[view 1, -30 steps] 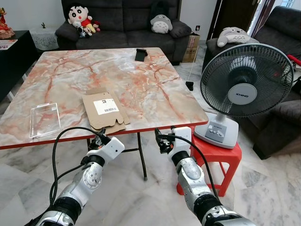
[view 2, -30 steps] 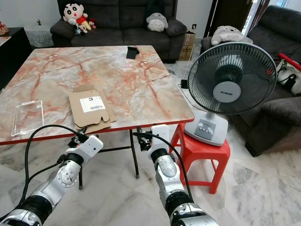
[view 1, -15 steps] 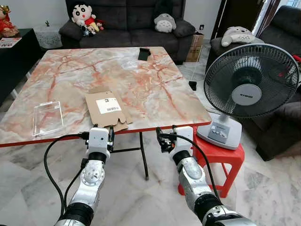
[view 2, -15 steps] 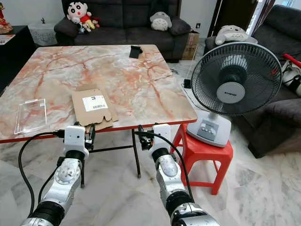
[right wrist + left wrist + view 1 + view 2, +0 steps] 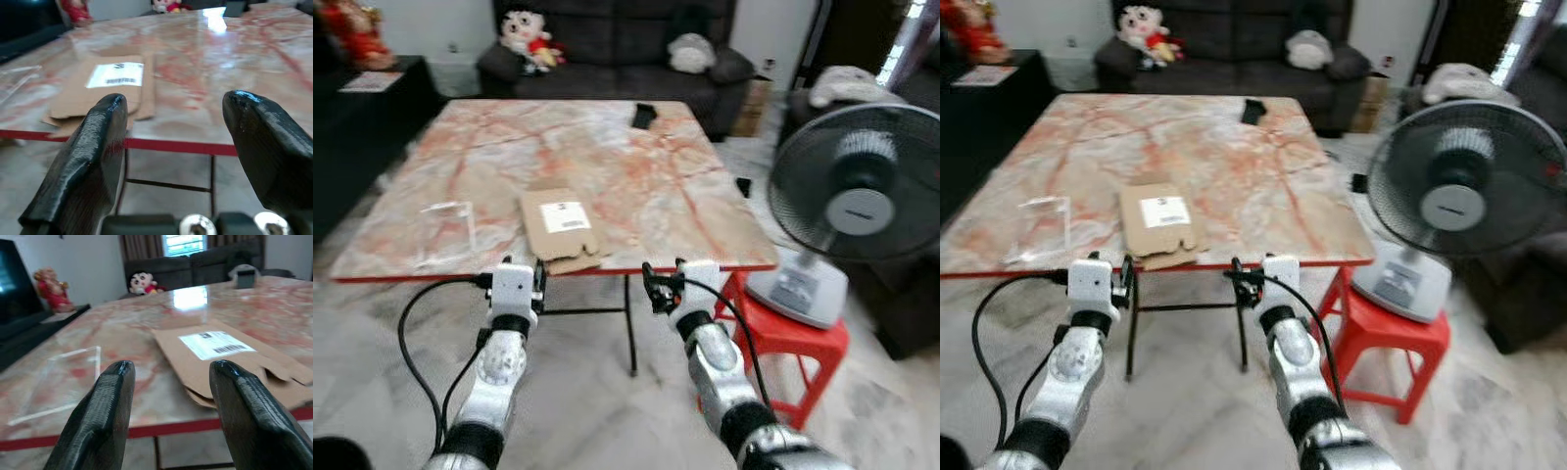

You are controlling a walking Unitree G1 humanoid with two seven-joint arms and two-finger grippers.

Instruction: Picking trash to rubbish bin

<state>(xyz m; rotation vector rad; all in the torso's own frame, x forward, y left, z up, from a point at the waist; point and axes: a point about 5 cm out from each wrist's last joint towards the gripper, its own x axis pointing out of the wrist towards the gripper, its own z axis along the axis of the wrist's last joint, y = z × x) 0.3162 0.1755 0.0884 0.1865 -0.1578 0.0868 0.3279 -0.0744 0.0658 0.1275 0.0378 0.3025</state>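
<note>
A flattened brown cardboard piece (image 5: 563,227) with a white label lies on the marble table (image 5: 636,176) close to its red front edge. To its left on the table rests a clear plastic tray (image 5: 445,230). My left gripper (image 5: 522,268) is open, just above and in front of the table edge, facing the cardboard (image 5: 230,352) and the plastic tray (image 5: 63,377). My right gripper (image 5: 661,284) is also open, a little above the edge and to the right of the cardboard (image 5: 107,85). Neither holds anything.
A standing fan (image 5: 862,201) sits on a red stool (image 5: 793,333) to the right of the table. A small black object (image 5: 644,116) lies at the table's far side. A dark sofa (image 5: 607,59) with plush toys stands behind, a black cabinet (image 5: 372,108) on the left.
My left arm swung from pointing right to pointing at the table edge. The whole view has shifted and blurred, so the camera moved; the right arm kept its pose.
</note>
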